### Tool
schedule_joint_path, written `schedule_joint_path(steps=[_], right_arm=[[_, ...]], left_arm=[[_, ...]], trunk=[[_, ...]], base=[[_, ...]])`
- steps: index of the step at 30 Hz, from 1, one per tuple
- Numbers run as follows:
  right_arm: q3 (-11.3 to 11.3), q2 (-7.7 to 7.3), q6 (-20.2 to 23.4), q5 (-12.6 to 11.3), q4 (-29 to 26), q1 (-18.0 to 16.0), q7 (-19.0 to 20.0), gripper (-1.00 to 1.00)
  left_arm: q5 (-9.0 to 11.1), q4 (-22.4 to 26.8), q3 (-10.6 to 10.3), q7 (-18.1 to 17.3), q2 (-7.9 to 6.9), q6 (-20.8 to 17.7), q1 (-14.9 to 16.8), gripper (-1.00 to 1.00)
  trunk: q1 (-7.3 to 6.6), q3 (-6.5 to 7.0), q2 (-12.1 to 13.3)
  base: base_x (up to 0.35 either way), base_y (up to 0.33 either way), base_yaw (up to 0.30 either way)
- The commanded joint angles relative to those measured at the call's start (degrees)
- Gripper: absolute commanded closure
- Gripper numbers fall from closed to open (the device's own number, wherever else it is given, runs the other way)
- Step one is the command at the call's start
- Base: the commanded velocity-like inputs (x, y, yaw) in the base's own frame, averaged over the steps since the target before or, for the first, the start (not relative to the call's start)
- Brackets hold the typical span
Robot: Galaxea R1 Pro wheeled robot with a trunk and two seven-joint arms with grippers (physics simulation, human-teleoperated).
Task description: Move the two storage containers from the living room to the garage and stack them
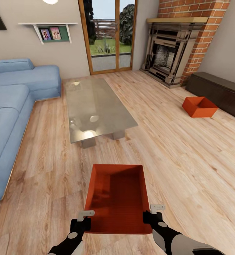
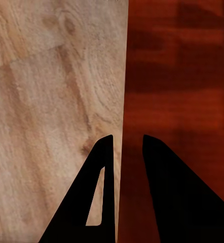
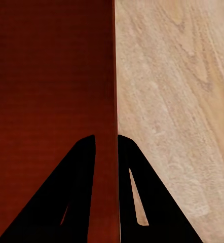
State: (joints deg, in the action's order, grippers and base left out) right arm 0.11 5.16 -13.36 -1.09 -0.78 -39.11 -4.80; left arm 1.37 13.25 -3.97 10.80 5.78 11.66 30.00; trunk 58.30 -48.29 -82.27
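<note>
Containers in the living room, neither yet carried away. Near container (image 1: 118, 198): open orange-red box directly ahead of the robot, over the wood-plank floor (image 1: 188, 166), with one gripper on each long side wall near the robot's end. Left gripper (image 1: 85, 216): in its wrist view the two fingers (image 2: 99, 202) straddle the thin wall edge, one inside the box and one outside over the planks, drawn close about it; judged clamped on the wall. Right gripper (image 1: 153, 211): mirrored hold, fingers (image 3: 137, 202) either side of the opposite wall, narrow gap, likewise judged clamped. Gripping opposite walls lets both arms share the load and keeps the box level; whether it is already clear of the floor cannot be told. Second container (image 1: 199, 106): resting on the floor well to the right, just before a dark low cabinet (image 1: 220, 90) and near the brick fireplace (image 1: 174, 53). Glass coffee table (image 1: 96, 109) stands beyond the held box; blue sofa (image 1: 11, 106) lies to the left.
</note>
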Motion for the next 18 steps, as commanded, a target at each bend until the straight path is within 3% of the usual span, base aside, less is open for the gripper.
schedule_joint_path(steps=[1,14,18], right_arm=[[-1.05,0.02,-0.17,-0.16,0.15,0.0,-0.12,1.0],[-1.05,0.09,-0.17,-0.28,0.16,0.0,-0.12,1.0],[-1.07,0.1,-0.17,-0.41,0.16,0.0,-0.12,1.0]], left_arm=[[-0.06,0.05,0.98,1.16,0.02,0.29,0.06,1.0],[-0.06,0.05,0.98,1.16,0.02,0.29,0.06,1.0],[-0.06,0.11,0.98,1.16,0.02,0.29,0.06,1.0]], trunk=[[-0.23,0.15,0.4],[-3.08,2.49,5.61],[-3.08,2.49,5.61]], base=[[0.0,0.0,0.0],[0.0,0.0,0.0],[0.0,0.0,0.0]])
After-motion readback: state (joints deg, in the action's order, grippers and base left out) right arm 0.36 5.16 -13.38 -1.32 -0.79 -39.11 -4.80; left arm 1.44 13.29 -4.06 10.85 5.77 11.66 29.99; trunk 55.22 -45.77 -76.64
